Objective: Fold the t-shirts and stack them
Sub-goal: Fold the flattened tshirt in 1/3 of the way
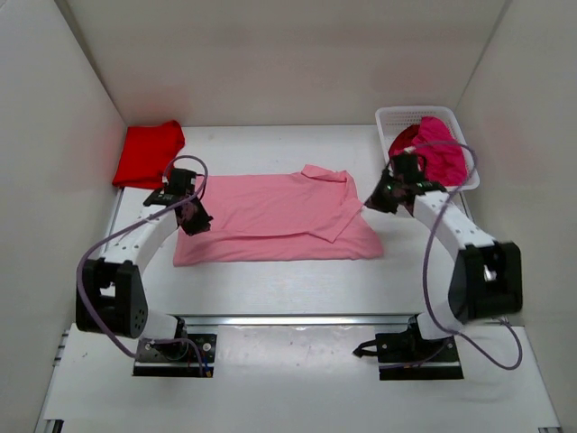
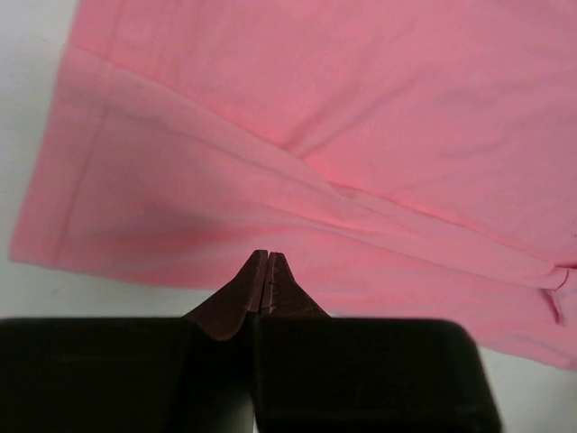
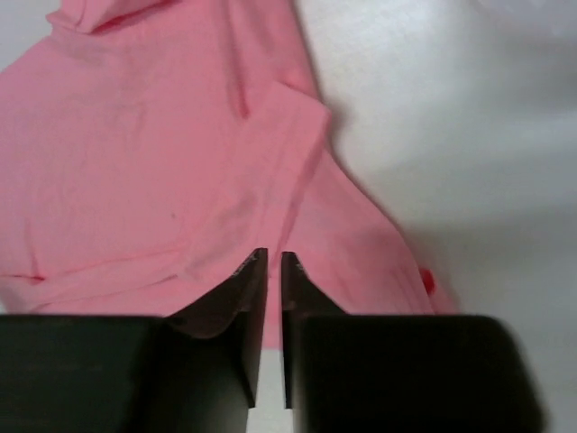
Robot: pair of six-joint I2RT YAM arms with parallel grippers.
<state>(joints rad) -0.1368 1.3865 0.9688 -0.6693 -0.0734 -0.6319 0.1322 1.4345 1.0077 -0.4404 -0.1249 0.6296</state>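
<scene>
White mesh basket [image 1: 397, 112] at the far right corner of the pale table [image 1: 270, 281]

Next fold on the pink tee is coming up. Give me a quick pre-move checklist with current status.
1. Left gripper empty: ok, jaws closed, no cloth between them, at the pink t-shirt edge.
2. Right gripper empty: ok, jaws barely parted, nothing in them.
3. Pink t-shirt spread on the table: ok, one flap folded over on top.
4. Red t-shirt out of the way: ok, far left corner.
5. Magenta t-shirts contained: ok, heaped in the basket.
6. Underside smooth: cannot tell.
</scene>
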